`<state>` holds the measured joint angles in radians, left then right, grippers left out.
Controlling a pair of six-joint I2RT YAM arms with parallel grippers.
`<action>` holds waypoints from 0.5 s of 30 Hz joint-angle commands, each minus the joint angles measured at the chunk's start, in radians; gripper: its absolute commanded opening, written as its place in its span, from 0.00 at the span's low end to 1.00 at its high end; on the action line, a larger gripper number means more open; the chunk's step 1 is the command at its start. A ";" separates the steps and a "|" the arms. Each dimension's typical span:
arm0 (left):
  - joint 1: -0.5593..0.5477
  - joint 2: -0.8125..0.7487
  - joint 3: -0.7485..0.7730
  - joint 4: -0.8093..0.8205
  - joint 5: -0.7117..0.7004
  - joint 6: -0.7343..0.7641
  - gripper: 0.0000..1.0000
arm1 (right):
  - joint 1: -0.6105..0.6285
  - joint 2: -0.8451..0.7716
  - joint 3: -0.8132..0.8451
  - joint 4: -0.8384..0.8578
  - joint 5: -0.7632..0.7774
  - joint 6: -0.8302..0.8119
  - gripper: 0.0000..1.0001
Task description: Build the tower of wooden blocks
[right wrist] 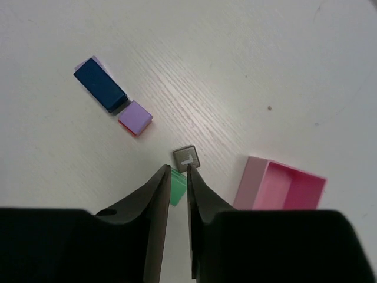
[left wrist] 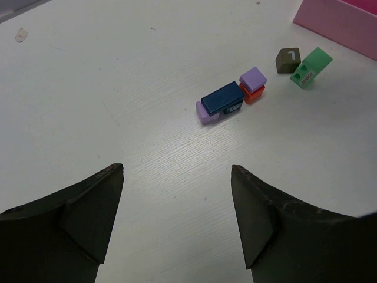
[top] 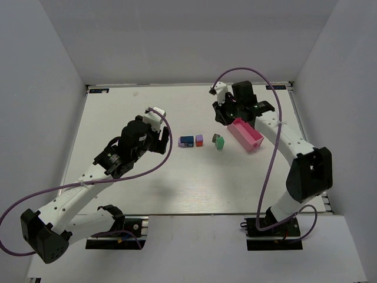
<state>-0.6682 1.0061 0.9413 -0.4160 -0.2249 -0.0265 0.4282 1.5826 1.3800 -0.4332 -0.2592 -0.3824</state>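
**Blocks in a loose row, tray close by**

The wood blocks (top: pixel 199 140) sit mid-table (top: pixel 135 112). A blue brick (left wrist: pixel 222 98) lies on a lilac brick (left wrist: pixel 204 113), next to a lilac cube (left wrist: pixel 253 78) stacked on a red cube (left wrist: pixel 253 94). Near these, but apart, are a dark cube (left wrist: pixel 288 60) and a green block (left wrist: pixel 311 68) that looks tilted. The pink tray (left wrist: pixel 341 23) lies just beyond those two. The left gripper (left wrist: pixel 177 170) hangs wide open and empty, short of the row. The right gripper (right wrist: pixel 177 171) hovers above, nearly closed on nothing, its fingers (right wrist: pixel 158 194) hiding most of the green block.

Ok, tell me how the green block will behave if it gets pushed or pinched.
The green block looks like solid wood, so it probably won't deform when pinched. It sits tilted rather than flat, so a nudge may topple it. Flat faces mean it likely slides, not rolls.
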 commanded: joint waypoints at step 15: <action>0.005 -0.015 -0.001 0.020 -0.019 -0.009 0.84 | 0.041 0.201 0.120 -0.136 0.227 0.318 0.60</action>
<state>-0.6682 1.0061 0.9413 -0.4156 -0.2291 -0.0265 0.4549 1.7573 1.4540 -0.5587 -0.1139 -0.1101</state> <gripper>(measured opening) 0.836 0.596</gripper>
